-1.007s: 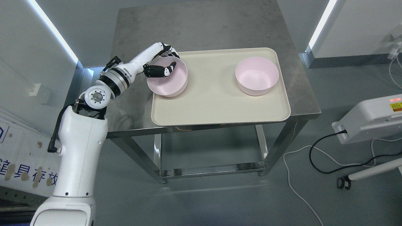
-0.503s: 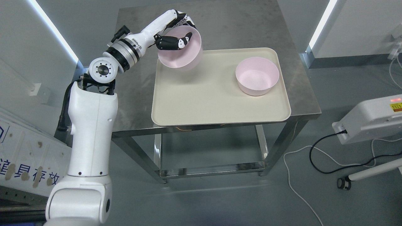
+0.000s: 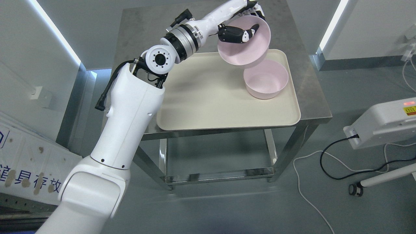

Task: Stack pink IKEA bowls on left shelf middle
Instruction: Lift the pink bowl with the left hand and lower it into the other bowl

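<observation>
My left hand (image 3: pixel 242 24) pinches the rim of a raised pink bowl (image 3: pixel 245 44), thumb inside and fingers (image 3: pixel 256 9) behind, tilted above the second pink bowl (image 3: pixel 266 81) on the cream tray (image 3: pixel 208 107). Best to level it, centre it over the lower bowl, then lower gently. Two bowls, one tray, one steel table (image 3: pixel 146 39).

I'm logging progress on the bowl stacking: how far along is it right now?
Done: the left robot hand has gripped one pink bowl and lifted it off the beige tray. In hand: it hangs tilted, overlapping the second pink bowl's far rim. Left: lowering it in and letting go.
</observation>
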Motion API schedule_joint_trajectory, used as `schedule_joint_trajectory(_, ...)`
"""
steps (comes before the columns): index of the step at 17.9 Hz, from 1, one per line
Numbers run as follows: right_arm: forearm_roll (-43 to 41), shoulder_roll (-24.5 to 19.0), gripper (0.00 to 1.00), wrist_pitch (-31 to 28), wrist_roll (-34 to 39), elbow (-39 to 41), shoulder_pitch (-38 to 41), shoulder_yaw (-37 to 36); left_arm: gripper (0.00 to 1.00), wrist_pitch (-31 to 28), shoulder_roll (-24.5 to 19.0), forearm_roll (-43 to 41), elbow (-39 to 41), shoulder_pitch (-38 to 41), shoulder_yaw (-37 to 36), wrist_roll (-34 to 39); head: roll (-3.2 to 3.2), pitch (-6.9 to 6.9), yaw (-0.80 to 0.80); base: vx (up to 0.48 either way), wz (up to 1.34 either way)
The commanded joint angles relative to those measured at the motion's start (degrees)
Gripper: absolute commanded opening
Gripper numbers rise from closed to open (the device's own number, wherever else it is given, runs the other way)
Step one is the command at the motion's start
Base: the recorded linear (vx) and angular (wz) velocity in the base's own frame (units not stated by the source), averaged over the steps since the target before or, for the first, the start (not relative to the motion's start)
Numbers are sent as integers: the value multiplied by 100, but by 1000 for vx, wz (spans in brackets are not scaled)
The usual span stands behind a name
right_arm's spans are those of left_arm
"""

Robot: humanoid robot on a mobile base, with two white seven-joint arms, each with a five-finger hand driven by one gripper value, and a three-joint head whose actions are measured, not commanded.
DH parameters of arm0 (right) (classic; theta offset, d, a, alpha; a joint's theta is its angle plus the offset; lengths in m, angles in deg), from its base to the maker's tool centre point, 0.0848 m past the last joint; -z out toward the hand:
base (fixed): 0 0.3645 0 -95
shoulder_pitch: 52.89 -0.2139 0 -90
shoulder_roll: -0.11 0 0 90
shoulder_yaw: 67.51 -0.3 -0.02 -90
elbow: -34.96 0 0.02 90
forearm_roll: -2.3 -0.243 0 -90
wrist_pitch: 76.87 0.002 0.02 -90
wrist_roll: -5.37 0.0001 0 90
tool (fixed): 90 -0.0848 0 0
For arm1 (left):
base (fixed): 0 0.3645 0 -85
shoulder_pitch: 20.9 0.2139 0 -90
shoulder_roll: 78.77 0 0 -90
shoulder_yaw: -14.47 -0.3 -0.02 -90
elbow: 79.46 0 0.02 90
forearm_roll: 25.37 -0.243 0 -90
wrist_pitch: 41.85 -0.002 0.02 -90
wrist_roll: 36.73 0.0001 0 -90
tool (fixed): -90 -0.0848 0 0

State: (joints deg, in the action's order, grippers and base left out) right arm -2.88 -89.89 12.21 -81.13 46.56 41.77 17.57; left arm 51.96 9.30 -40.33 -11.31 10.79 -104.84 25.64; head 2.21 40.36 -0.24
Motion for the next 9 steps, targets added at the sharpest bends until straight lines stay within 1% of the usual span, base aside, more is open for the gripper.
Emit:
schedule_joint_trajectory(1, 0, 100, 100, 4, -7, 0, 0, 0, 1, 67, 93, 380, -1223, -523, -2008, 319, 0, 0, 0, 0, 0)
schedule_joint_trajectory(5, 0, 100, 100, 4, 1, 0, 0, 0, 1, 76, 93, 363, -1584, -568, -1938, 513, 0, 0, 0, 0, 0)
schedule_joint_trajectory(9, 0, 100, 100, 4, 1, 0, 0, 0, 2, 67, 93, 371, -1620, -568, -1902, 583, 0, 0, 0, 0, 0)
